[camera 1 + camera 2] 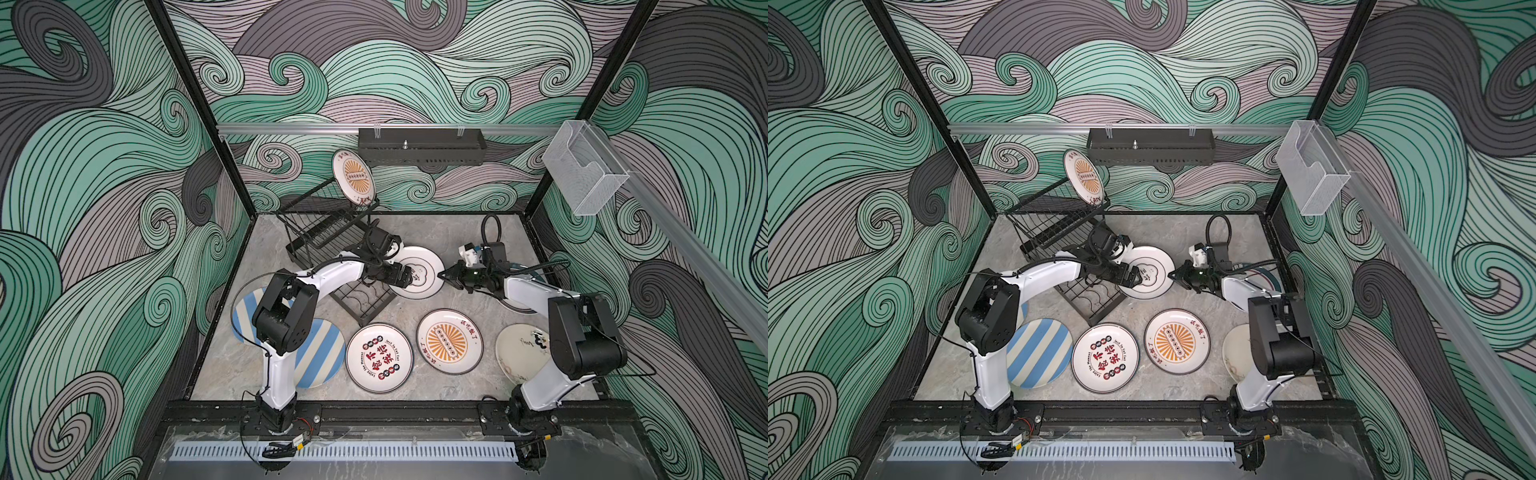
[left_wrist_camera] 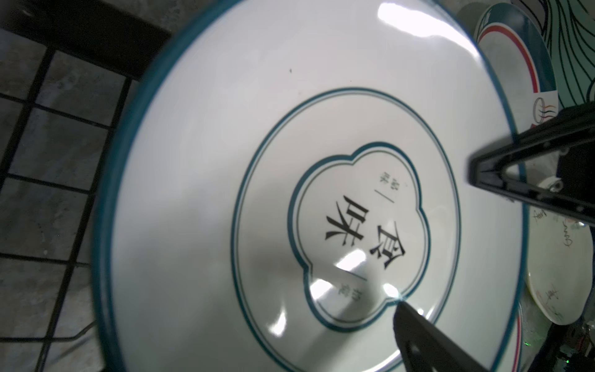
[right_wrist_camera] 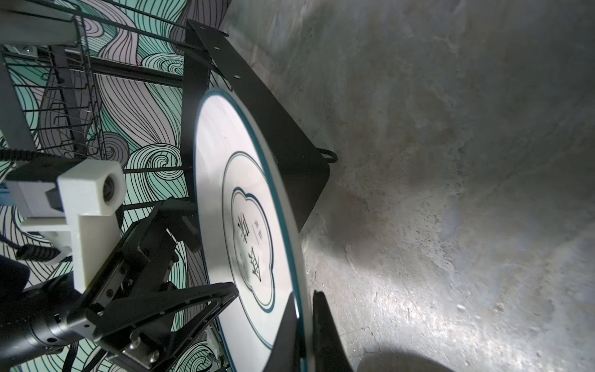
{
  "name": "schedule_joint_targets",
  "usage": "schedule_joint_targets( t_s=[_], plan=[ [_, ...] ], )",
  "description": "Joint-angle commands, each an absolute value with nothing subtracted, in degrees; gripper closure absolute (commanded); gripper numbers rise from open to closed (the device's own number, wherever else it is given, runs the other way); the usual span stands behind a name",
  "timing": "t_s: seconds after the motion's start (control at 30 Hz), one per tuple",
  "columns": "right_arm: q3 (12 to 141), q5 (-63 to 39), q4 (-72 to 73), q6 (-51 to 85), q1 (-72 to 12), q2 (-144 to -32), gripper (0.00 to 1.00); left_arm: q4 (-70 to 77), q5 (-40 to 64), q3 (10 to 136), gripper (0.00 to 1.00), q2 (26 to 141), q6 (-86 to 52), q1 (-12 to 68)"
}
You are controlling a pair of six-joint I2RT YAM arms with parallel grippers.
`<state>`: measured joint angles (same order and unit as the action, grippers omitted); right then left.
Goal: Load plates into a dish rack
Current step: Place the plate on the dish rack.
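Observation:
A white plate with a teal rim hangs between both grippers, just right of the black wire dish rack. My right gripper is shut on its right rim. My left gripper is open over the opposite side. A sunburst plate stands on the rack's upper shelf. Striped, red-lettered, sunburst and cream plates lie flat in front.
The rack's flat grid base reaches under the left arm. Another teal-rimmed plate lies partly under the right arm. A black perforated tray and a clear plastic box hang on the back rail. Black frame posts bound the table.

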<state>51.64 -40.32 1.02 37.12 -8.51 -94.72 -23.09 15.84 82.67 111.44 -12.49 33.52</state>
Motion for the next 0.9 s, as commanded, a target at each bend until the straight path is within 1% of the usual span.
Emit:
schedule_joint_targets(
  t_s=[0.0,0.17,0.33,0.47,0.57,0.63,0.7,0.8,0.87],
  plan=[
    [52.0,-41.2,2.4,37.6,-8.6,-91.6,1.00,-24.0,15.4,84.7,0.01,110.1,-11.8,33.9],
    [53.1,-40.9,-0.7,35.7,-6.6,-90.0,1.00,-30.5,12.9,88.1,0.01,108.2,-13.1,33.8],
    [56.4,-40.9,-4.8,32.8,-3.1,-87.6,1.00,-36.2,10.6,88.2,0.01,101.9,-14.6,33.1],
    [62.5,-39.6,-10.3,29.5,-2.5,-85.7,1.00,-41.7,16.1,87.4,0.01,96.2,-14.8,30.4],
    [68.6,-38.5,-14.6,27.4,-3.0,-84.8,1.00,-43.8,17.2,84.4,0.01,90.3,-14.6,28.6],
    [74.3,-33.9,-19.8,23.7,-4.9,-84.0,1.00,-43.8,17.8,81.4,0.01,85.8,-14.5,26.5],
    [80.1,-26.1,-26.1,20.5,-7.7,-83.5,1.00,-42.5,21.0,78.6,0.01,81.1,-15.8,22.6],
    [85.3,-18.6,-26.2,20.5,-11.9,-82.4,1.00,-38.8,23.8,74.1,0.01,73.3,-17.0,16.9],
    [89.3,-13.2,-27.3,19.1,-15.1,-82.5,1.00,-39.2,23.7,73.4,0.01,69.6,-16.8,14.1]
  ],
)
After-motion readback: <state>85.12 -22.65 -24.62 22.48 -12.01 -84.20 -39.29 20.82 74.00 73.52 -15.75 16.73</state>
